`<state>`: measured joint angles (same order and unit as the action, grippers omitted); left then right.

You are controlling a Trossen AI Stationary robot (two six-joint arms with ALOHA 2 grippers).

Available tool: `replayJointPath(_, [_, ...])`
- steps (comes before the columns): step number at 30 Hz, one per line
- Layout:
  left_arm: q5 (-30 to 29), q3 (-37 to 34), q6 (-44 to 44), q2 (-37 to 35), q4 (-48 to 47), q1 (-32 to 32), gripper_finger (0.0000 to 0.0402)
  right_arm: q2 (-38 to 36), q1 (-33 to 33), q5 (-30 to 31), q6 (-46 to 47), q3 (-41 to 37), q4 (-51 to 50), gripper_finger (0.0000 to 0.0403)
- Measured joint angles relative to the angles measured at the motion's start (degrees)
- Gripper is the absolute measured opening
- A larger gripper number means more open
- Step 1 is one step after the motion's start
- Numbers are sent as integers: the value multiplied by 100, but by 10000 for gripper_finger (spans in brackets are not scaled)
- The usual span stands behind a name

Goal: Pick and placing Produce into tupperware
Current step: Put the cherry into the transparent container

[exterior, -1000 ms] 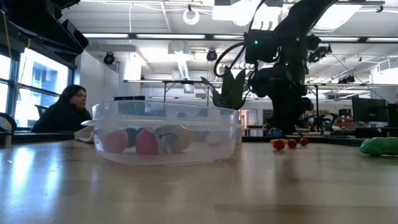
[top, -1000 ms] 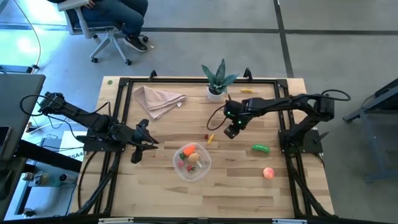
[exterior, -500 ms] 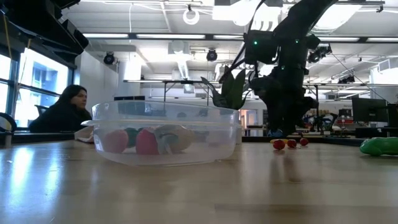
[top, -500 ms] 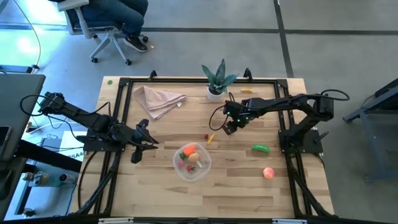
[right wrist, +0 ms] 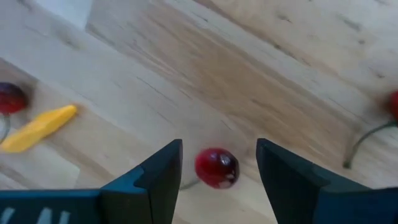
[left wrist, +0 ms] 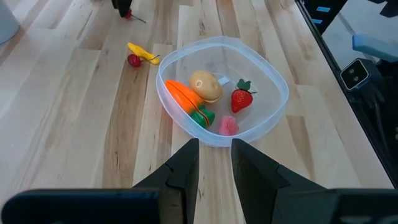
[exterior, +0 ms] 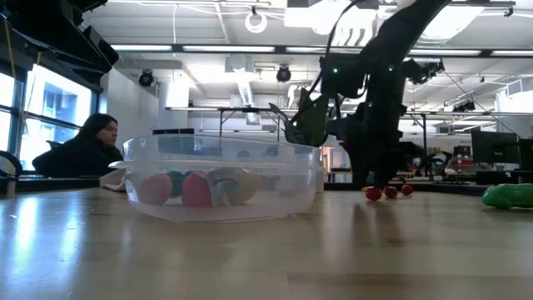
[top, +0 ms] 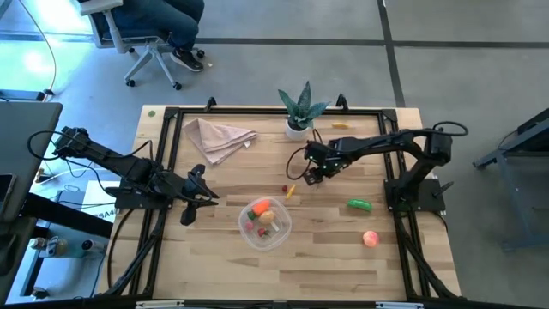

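Note:
The clear round tupperware (top: 281, 233) stands at the table's near middle and holds an orange carrot (left wrist: 185, 96), a strawberry (left wrist: 241, 99) and other produce. My right gripper (top: 307, 176) points down, open, just above the table, its fingers on either side of a small red cherry (right wrist: 216, 167) without touching it. A yellow piece (right wrist: 38, 127) and another red piece (right wrist: 12, 98) lie close by. A green cucumber (top: 359, 204) and a pink peach (top: 370, 239) lie toward the right. My left gripper (top: 190, 206) waits slightly open, left of the tupperware.
A green spiky plant in a white pot (top: 298, 112) stands at the far edge, just behind my right gripper. A beige napkin (top: 219, 137) lies at the far left and a yellow banana (top: 341, 125) at the far right. A person (exterior: 87, 150) sits beyond the table.
My right gripper has gone down toward the red pieces and a little toward the table's left edge, and its wrist has rolled. Nothing on the table has moved.

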<state>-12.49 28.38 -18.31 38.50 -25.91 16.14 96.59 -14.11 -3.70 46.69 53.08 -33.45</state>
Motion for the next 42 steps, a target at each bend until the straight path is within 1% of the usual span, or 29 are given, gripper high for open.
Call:
replayJointPath(6, [0,0,0,-2,0,0,83,207,2,-80,88,25,-39,197])
replayJointPath(25, [0,0,0,-2,0,0,83,235,208,64,105,15,-180,196])
replayJointPath(35, [0,0,0,-2,0,0,83,239,208,48,101,11,-253,157])
replayJointPath(42, [0,0,0,-2,0,0,83,241,208,4,89,15,-267,151])
